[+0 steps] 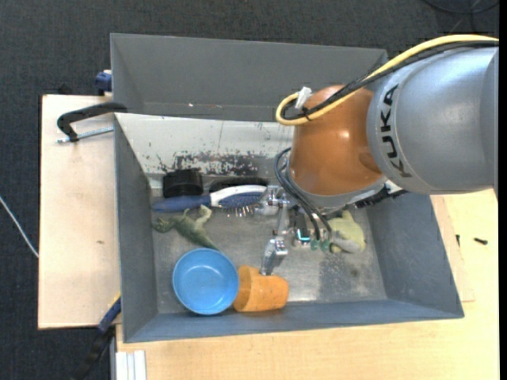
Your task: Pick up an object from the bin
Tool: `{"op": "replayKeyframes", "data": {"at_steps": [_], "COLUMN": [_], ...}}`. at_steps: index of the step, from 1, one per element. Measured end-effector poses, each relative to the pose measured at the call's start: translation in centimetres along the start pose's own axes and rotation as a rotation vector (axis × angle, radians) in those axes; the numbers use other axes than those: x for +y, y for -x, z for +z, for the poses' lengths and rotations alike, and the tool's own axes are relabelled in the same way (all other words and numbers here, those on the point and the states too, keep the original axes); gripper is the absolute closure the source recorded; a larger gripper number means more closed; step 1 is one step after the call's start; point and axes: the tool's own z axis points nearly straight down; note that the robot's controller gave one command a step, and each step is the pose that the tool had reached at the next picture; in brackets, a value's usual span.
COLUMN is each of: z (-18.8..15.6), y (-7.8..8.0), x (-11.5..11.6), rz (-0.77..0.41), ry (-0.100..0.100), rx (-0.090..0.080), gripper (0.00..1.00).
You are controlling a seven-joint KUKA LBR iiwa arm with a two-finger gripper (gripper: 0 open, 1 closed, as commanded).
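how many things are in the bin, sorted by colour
blue: 2, the bowl and the blue-and-white brush
orange: 1, the cup lying on its side
black: 1, a roundish object
green: 1, a toy figure
pale yellow: 1, a lump, partly hidden
total: 6 in view

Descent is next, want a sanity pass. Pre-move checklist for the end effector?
1. Target near: end effector tip is right by the orange cup, which lies on its side: ok.
2. Room around the cup: blue bowl sits up against its left: not ok.
3. Wall clearance: cup lies close to the bin's front wall: not ok.
4. Blue brush, black thing and green toy lie back-left, apart from the tip: ok.
5. Identity of the pale yellow thing partly under the arm: cannot tell.
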Motion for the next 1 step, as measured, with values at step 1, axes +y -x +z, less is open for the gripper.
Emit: {"op": "replayKeyframes", "data": {"at_steps": [1], "z": [3.4], "y": [-1.07], "x": [4.43], "rz": [-0.061], "ry": [-0.001], "rx": [-0.013], "gripper": [0.0]}}
